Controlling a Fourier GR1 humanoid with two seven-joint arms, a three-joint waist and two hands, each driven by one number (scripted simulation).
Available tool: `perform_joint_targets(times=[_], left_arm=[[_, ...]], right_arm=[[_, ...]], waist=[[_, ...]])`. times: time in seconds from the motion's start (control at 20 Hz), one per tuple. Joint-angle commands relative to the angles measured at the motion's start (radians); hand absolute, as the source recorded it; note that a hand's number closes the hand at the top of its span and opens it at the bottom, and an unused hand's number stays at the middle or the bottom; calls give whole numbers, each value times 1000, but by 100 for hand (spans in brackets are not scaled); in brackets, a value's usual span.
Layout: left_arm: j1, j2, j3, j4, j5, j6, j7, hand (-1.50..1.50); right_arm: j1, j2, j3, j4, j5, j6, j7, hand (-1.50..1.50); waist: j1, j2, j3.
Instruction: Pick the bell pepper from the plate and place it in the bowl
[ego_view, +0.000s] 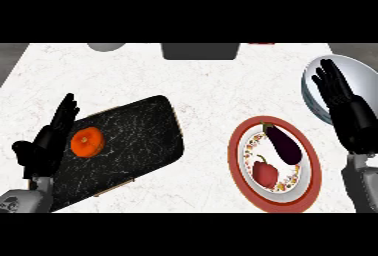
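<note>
Right hand (345, 107): fingers straight and spread, holding nothing, lying over the silver bowl (314, 85).
Left hand (46, 142): open, fingers up, resting at the dark board's (136, 142) edge, an orange fruit (87, 142) just beside its fingers.
Bell pepper (265, 171): red, on the red-rimmed plate (238, 165), below-left of the right fingers, close to an eggplant (283, 143).
Writing: none readable.

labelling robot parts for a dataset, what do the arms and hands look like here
Both hands are black, with slim jointed fingers and a thumb: the left hand shows at the view's left, the right hand at its right. Each sits on a grey forearm that looks cylindrical, the left forearm and the right forearm. No cables or sleeves are visible. Some small marks show on the left forearm, too small to read.
</note>
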Motion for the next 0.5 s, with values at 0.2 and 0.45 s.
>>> perform_joint_targets(times=[0.2,0.45], left_arm=[[-7,-120,-60,-38,99,-64,41,0],[11,-156,-67,-50,152,-82,72,0]], right_arm=[[186,-50,25,-144,430,-359,57,150],[321,34,-92,-143,612,-681,99,-150]], waist=[[-83,-21,14],[-134,-22,18]])
